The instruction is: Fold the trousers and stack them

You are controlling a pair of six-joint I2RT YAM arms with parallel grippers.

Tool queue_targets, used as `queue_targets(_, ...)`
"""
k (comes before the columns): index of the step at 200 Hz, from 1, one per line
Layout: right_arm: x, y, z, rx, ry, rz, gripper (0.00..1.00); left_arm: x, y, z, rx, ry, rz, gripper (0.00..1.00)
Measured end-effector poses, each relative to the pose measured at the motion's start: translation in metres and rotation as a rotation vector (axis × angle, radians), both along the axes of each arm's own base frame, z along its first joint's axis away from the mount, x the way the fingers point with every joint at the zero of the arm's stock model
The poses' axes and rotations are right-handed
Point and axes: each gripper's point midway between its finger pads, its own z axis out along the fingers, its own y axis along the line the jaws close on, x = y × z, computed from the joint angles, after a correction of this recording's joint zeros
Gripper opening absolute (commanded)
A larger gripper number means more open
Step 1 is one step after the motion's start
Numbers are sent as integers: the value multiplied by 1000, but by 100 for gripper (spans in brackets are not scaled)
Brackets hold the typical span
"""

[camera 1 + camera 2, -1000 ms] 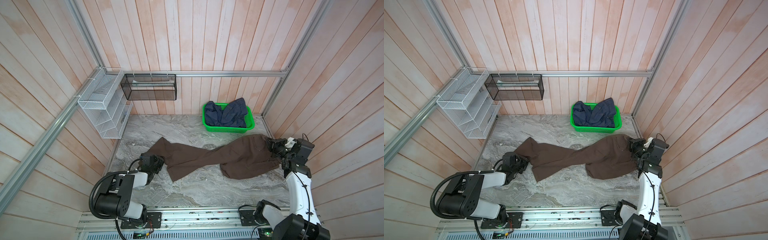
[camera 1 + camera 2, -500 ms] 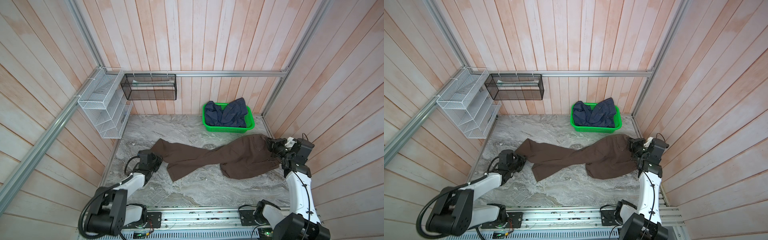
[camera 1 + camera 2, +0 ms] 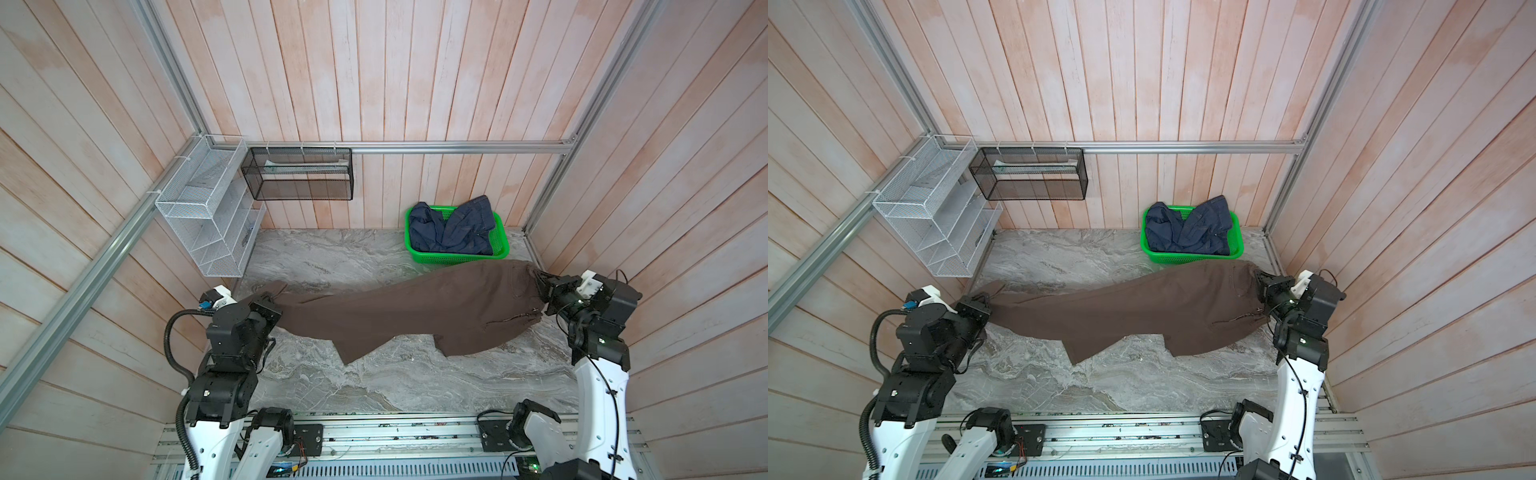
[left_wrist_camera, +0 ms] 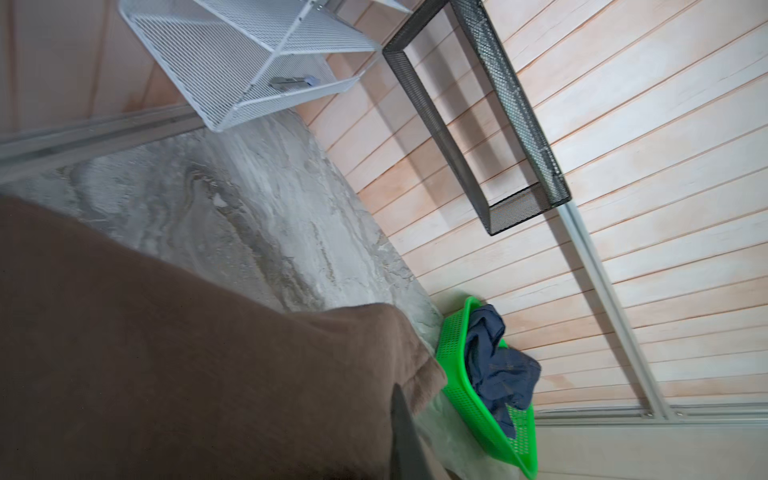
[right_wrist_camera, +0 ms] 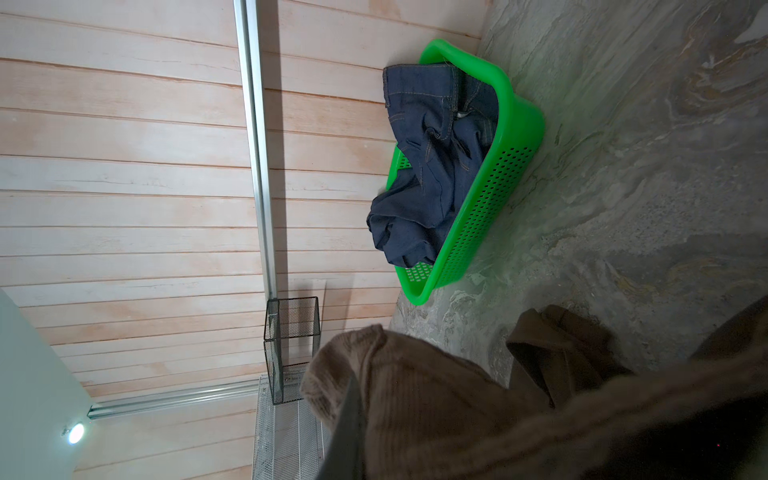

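Evidently, the long dark chocolate-brown trousers of soft matte fabric (image 3: 415, 316) were stretched across the grey marble-patterned worktop (image 3: 374, 386), slung between the two arms. The left pincer (image 3: 269, 300) was clamped tight on a leg end at the left side. The right pincer (image 3: 540, 289) was clamped tight on the waist end at the right side, just in front of the green perforated plastic basket (image 3: 457, 261), which held a crumpled navy-blue denim garment (image 3: 449, 228). The second leg hung loose below the held one, its hem drooping toward the worktop; contact could not be confirmed.

Assessment: the step in hand appeared to be spreading the garment flat ahead of a first fold. To do it well, both arms should hold even tension and lower together. The loose leg should be laid squarely upon the held one, clear of the basket. An uneven pull risked a twisted seat or a slipped hem.
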Motion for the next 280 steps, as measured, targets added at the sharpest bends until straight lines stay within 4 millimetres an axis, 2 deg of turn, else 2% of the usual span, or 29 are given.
queue_targets(12, -1, -1, 0, 0, -1, -7, 0, -2, 3, -1, 32, 33, 6, 0)
queue_targets(31, 3, -5, -11, 8, 22, -24, 0, 12, 1, -13, 69, 103, -18, 0)
queue_targets(53, 13, -14, -40, 27, 90, -50, 0, 41, -8, -44, 80, 209, -71, 0)
queue_targets(71, 22, -21, -69, 45, 155, -65, 0, 65, -16, -77, 77, 301, -118, 0)
queue_targets(91, 33, -28, -98, 64, 220, -76, 0, 85, -23, -99, 73, 356, -157, 0)
queue_targets(119, 47, -39, -120, 69, 261, -97, 0, 111, -29, -112, 82, 387, -195, 0)
queue_targets(166, 71, -54, -150, 75, 324, -121, 0, 178, -42, -115, 98, 390, -265, 0)
queue_targets(196, 89, -56, -166, 69, 354, -112, 0, 210, -48, -147, 98, 444, -301, 0)
queue_targets(225, 96, -58, -184, 63, 388, -121, 0, 223, -51, -188, 91, 526, -325, 0)
queue_targets(243, 102, -62, -195, 59, 412, -131, 0, 229, -52, -206, 89, 561, -336, 0)
queue_targets(258, 108, -65, -204, 57, 430, -135, 0, 238, -52, -211, 95, 570, -341, 0)
queue_targets(280, 120, -68, -214, 56, 454, -133, 0, 257, -53, -205, 104, 551, -348, 0)
